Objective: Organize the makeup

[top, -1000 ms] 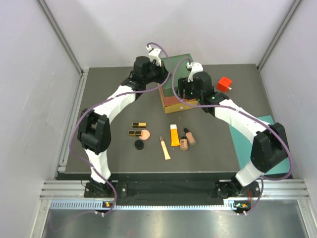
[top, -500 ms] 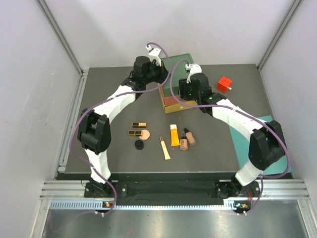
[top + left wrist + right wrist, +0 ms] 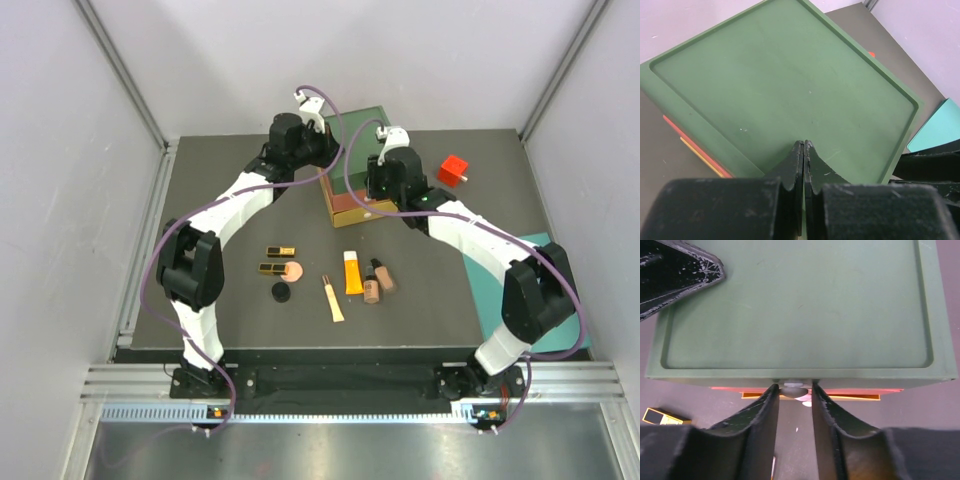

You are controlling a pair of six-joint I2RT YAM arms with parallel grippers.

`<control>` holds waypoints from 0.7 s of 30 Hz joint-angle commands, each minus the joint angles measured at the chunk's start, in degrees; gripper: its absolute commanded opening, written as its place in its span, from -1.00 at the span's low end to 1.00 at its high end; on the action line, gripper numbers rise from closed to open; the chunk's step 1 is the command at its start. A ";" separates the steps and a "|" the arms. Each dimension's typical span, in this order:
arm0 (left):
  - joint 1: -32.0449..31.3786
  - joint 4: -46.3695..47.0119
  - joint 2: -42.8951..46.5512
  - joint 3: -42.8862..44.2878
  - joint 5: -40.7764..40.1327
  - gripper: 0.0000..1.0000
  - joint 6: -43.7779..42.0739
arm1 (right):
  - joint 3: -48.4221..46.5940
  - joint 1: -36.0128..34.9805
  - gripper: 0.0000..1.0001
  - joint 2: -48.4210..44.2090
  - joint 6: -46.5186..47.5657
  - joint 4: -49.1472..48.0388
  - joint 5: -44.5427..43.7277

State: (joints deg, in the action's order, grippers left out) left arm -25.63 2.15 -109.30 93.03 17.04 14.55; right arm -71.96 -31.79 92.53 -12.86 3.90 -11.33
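Up at the far side of the dark surface (image 3: pixel 220 200), both arms meet at the drawer box (image 3: pixel 350 211). The left fingers (image 3: pixel 797 160) are pressed together with nothing between them and sit on its flat green lid, near the lid's edge. The right fingers (image 3: pixel 765 410) stand at the box's front, a narrow gap apart, with a small grey knob (image 3: pixel 794 390) between them just under the lid's rim. I cannot tell whether they are pinching the knob or only flanking it. Red and yellow drawer fronts show below the green top.

All of the makeup lies loose on the surface nearer the arm bases, apart from the box:
- two gold-black cases (image 3: pixel 280 251), one just in front of the other
- a round peach compact (image 3: pixel 293 270) touching the nearer case
- a black disc (image 3: pixel 281 292) just in front of the compact
- a slim peach tube (image 3: pixel 333 299) to their right
- a yellow-orange tube (image 3: pixel 352 272) beside it
- two tan bottles (image 3: pixel 372 288) lying close together, rightmost

A red cube (image 3: pixel 453 169) sits to the right of the box, and a teal sheet (image 3: pixel 490 300) lies under the right arm.
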 commanded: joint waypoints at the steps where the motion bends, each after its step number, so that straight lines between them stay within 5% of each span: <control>1: -0.30 -3.73 -1.97 0.57 -0.07 -1.00 -1.19 | -0.99 -0.46 -0.45 -0.60 -0.67 -6.89 -0.53; 7: -0.30 -3.91 -2.24 0.48 -0.34 -1.00 -1.19 | -0.72 -0.38 -1.00 -0.86 -0.94 -6.71 0.52; 21: -0.30 -4.61 -2.59 0.74 -2.09 -1.00 -1.54 | 3.41 -0.64 -1.00 -5.42 -1.11 -4.17 0.87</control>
State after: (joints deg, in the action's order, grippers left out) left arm -25.65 2.26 -109.86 93.45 16.75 14.06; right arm -69.71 -31.86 91.61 -13.30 1.19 -10.87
